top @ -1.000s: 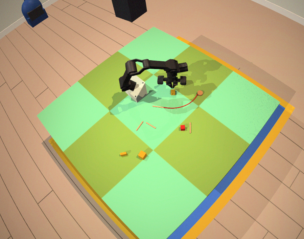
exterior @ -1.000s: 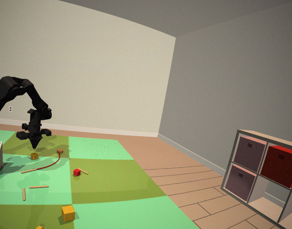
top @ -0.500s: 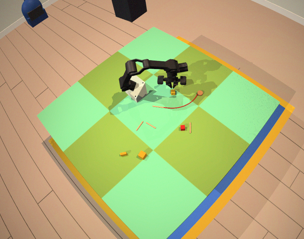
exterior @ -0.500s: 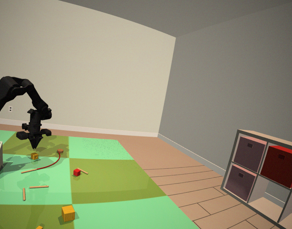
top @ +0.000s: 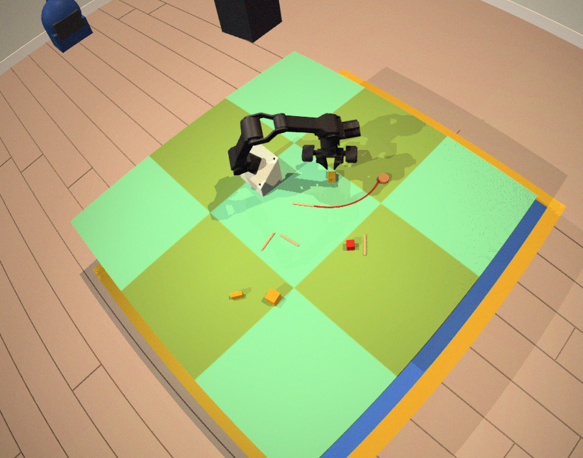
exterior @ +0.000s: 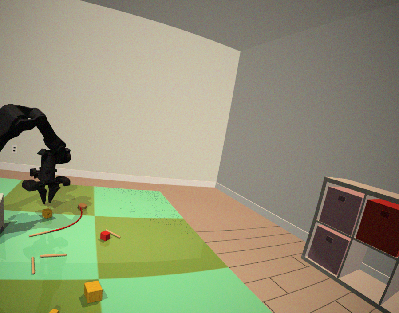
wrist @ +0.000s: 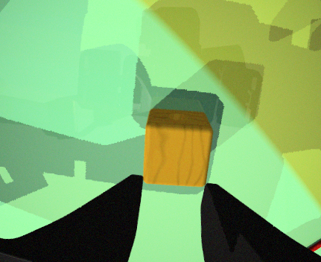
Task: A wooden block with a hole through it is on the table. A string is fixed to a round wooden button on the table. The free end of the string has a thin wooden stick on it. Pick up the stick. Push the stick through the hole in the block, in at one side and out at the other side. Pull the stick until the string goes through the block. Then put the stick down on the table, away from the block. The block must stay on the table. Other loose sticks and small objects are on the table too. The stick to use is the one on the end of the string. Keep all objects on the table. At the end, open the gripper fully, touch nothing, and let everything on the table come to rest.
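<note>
Overhead, partly open claw (top: 330,167) (exterior: 47,202) (wrist: 172,190), orange holed block (top: 331,176) (exterior: 46,213) (wrist: 176,154) below, string curving nearby.

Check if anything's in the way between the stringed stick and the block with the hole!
Nothing visible lies on the table between the stick and block. But the gripper hangs just above the block, so it might need moving.
</note>
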Action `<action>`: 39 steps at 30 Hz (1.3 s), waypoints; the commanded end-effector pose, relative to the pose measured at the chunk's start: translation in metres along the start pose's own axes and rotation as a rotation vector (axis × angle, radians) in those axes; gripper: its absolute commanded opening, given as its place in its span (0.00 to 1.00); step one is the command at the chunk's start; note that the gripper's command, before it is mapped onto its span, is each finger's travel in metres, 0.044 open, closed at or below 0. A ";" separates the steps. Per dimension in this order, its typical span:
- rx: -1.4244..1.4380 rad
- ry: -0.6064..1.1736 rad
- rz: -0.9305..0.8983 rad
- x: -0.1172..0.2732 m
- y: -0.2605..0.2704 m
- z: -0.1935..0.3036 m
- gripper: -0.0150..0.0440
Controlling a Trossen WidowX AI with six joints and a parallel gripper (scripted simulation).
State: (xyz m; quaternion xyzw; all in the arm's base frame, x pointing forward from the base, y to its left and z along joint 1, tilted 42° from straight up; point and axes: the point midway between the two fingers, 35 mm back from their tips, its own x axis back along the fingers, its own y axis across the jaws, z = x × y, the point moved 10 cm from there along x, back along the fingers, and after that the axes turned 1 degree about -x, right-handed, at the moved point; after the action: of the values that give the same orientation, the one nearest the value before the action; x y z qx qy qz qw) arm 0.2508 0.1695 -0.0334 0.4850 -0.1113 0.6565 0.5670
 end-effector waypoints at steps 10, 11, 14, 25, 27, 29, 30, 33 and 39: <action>0.000 0.000 0.000 0.000 0.000 0.000 0.25; 0.000 0.000 0.000 0.000 0.000 0.000 0.25; 0.000 0.000 0.000 0.000 0.000 0.000 0.25; -1.141 -0.001 -0.001 0.003 0.033 0.088 0.74; -1.384 0.004 -0.003 0.002 0.043 0.105 0.83; -1.604 0.010 -0.003 0.000 0.053 0.119 0.92; -1.663 0.012 -0.003 0.000 0.056 0.122 0.97; -1.683 0.013 -0.003 -0.001 0.057 0.124 1.00; -1.683 0.013 -0.003 -0.001 0.057 0.124 1.00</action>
State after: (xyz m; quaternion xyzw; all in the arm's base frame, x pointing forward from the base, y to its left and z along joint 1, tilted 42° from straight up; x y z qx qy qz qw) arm 0.2676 0.0651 0.0515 -0.0933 -0.5578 0.3607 0.7417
